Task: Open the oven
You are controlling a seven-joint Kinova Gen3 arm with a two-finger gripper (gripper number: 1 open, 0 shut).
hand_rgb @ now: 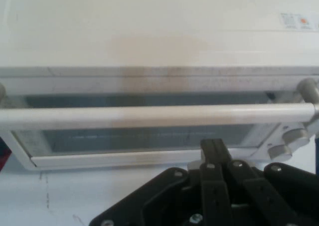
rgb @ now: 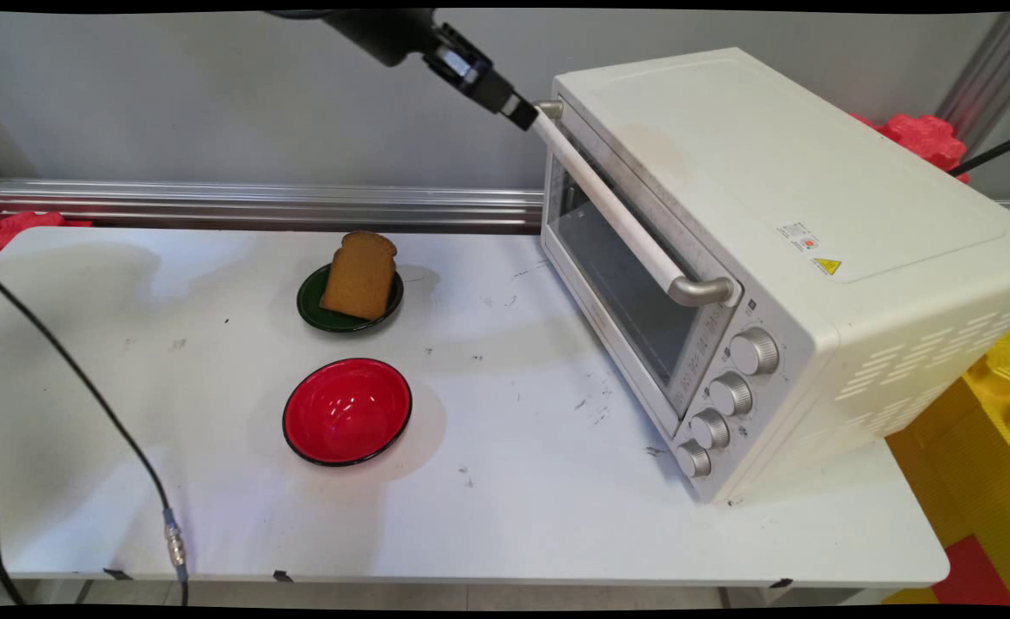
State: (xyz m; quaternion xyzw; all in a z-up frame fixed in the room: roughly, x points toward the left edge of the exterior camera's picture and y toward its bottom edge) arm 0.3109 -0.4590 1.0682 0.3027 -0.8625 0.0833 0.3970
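Black pincer point(rgb: 517, 110), raised at the far end of the oven's point(rgb: 780, 258) door handle point(rgb: 621, 211) and just beside it; in the hand view its fingers point(hand_rgb: 214, 153) stand together, closed on nothing, with the handle beyond their tips. The oven is a matt white box with a glass door, a smooth pale bar handle on rounded metal ends and four ribbed knobs point(rgb: 728, 395); its top carries a yellow warning triangle point(rgb: 827, 266) and a small sticker, unreadable. Below the pincer, well apart on the scuffed white table point(rgb: 513, 516) — a toast slice point(rgb: 360, 275) leaning on a green plate point(rgb: 315, 314) and, nearer the front edge, a glossy red bowl point(rgb: 347, 411), with open tabletop around both.
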